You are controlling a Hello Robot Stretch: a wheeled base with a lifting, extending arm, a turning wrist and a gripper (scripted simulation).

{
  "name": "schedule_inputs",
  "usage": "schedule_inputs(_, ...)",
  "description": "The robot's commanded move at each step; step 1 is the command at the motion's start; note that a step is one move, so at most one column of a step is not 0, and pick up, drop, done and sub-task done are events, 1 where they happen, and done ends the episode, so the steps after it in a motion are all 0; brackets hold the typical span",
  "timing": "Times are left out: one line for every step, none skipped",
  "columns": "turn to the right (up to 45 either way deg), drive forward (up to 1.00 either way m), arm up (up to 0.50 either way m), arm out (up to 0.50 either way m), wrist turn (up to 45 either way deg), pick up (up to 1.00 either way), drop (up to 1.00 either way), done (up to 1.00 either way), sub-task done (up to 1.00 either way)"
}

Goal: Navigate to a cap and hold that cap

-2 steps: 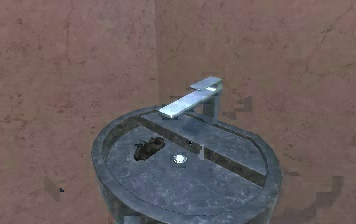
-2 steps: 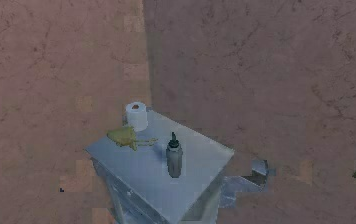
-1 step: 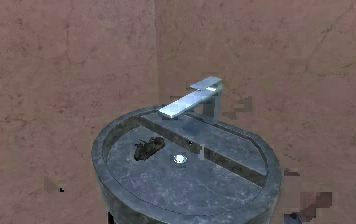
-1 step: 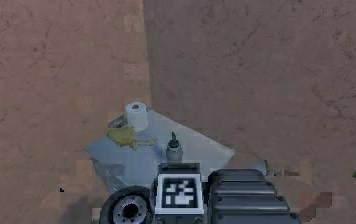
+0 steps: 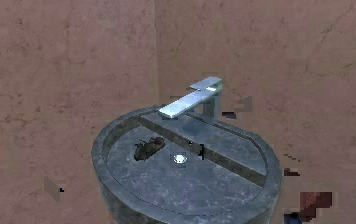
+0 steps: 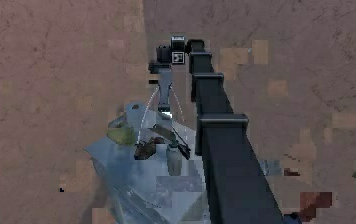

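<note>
A small dark brownish thing (image 5: 146, 150) lies inside a round dark stone basin (image 5: 121, 175), left of the bright drain (image 5: 179, 157); its shape is too vague to name. In the arm side view the dark arm (image 6: 224, 140) reaches out over a pale, straight-edged surface. Its white markers (image 6: 177, 57) sit at the far end, and the gripper (image 6: 160, 132) points back down toward the things on that surface. A dark brownish lump (image 6: 146, 149) with an olive patch beside it sits at the fingers (image 6: 146, 118). I cannot tell whether the gripper holds anything.
A flat metal faucet (image 5: 194, 100) juts over the basin from its back right rim. Brown mottled walls (image 5: 56, 60) stand close behind and to the left, meeting in a corner. The basin's front rim is right below me.
</note>
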Motion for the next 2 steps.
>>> schedule_inputs(0.0, 0.0, 0.0, 0.0, 45.0, 0.0, 0.0, 0.0, 0.0)
schedule_inputs(0.0, 0.0, 0.0, 0.0, 45.0, 0.0, 0.0, 0.0, 0.0)
